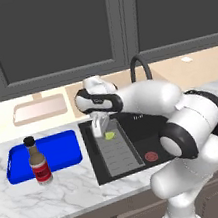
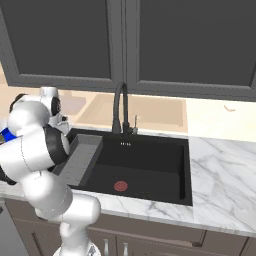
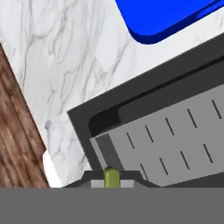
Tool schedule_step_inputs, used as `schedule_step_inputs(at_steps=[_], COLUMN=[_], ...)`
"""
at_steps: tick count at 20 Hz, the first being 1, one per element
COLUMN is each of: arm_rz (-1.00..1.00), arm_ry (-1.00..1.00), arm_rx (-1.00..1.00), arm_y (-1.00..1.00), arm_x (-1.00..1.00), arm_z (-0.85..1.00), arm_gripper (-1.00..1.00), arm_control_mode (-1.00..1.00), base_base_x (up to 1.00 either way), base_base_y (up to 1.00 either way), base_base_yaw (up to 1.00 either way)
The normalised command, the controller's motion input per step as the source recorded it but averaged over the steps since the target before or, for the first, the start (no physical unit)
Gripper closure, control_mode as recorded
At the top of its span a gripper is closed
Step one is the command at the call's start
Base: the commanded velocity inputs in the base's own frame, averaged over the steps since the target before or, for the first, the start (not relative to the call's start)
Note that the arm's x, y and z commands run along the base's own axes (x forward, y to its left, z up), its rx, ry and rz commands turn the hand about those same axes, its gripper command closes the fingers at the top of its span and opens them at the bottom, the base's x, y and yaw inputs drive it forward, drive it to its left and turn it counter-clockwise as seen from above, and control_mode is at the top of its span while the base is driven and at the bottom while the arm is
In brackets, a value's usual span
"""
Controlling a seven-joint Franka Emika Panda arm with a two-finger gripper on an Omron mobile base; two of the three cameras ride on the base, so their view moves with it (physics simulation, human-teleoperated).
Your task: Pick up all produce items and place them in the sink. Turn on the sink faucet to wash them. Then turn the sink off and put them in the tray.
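Marble-patterned bench [image 1: 69, 189] ran beneath dark wall cabinets [image 1: 47, 35], with the black sink [image 1: 133, 122] recessed in it, the blue tray [image 1: 61, 142] to the sink's left and a brown bottle [image 1: 38, 161] standing at the tray's front edge. The pincer [image 1: 100, 128] hung over the back left corner of the sink, above the grey ribbed rack [image 1: 121, 154], and its jaws stood nearly together, clamped on the small yellow-green fruit [image 1: 109, 135]; in the hand view a sliver of that fruit [image 3: 111, 177] showed right at the tips, with the rack [image 3: 175, 140] beyond it. In the left base view the fruit sat at the lower end of the pincer, just over the rack's far end, and whether it touched the rack could not be told. The likeliest trouble, as I judged it, was the fruit's thin, flat-sided shape: let go onto the sloped or ribbed rack it could slide toward the red drain [image 1: 152, 156] or lodge against the sink wall, making a later re-grasp awkward. A thin hold could also let it slip out early. The black faucet [image 2: 120, 107] rose close behind the arm, so a careless lift or swing might clip its arched spout. The bottle beside the tray could be knocked over during a later carry to that tray.
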Motion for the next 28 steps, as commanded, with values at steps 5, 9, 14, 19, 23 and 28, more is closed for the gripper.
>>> schedule_step_inputs(at_steps=[5, 9, 14, 19, 23, 28], arm_rz=[0.00, 0.00, 0.00, 0.00, 0.00, 0.00], arm_ry=[0.01, 0.00, -0.02, -0.11, -0.09, -0.03], arm_rx=[0.09, 0.07, 0.02, 0.00, 0.00, 0.00], arm_y=[0.39, 0.39, 0.38, 0.39, 0.33, 0.21], arm_x=[0.36, 0.28, 0.15, 0.03, 0.05, 0.16], arm_z=[0.00, 0.00, -0.05, -0.10, -0.05, -0.06], arm_gripper=[1.00, 1.00, 1.00, 1.00, 1.00, 1.00], arm_control_mode=[-1.00, -1.00, -1.00, -1.00, -1.00, -1.00], base_base_x=[0.00, 0.00, 0.00, 0.00, 0.00, 0.00], base_base_y=[0.00, 0.00, 0.00, 0.00, 0.00, 0.00], base_base_yaw=[0.00, 0.00, 0.00, 0.00, 0.00, 0.00])
